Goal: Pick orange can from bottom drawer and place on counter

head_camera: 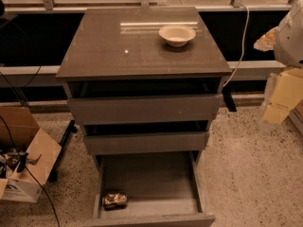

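Observation:
The orange can (pixel 115 200) lies on its side in the front left corner of the open bottom drawer (pixel 151 178), on the drawer's flat grey floor. The counter (pixel 118 46) is the glossy grey-brown top of the cabinet, above the two upper drawers. My gripper (pixel 279 100) hangs at the far right edge of the view, beside the cabinet above the height of the counter, well away from the can and holding nothing that I can see. The white arm (pixel 291 32) rises above it.
A cream bowl (pixel 177 34) stands on the counter at the back right. The two upper drawers (pixel 144 109) are slightly ajar. A cardboard box (pixel 26 160) and cables lie on the floor at the left. A white cable (pixel 241 46) hangs behind the cabinet's right side.

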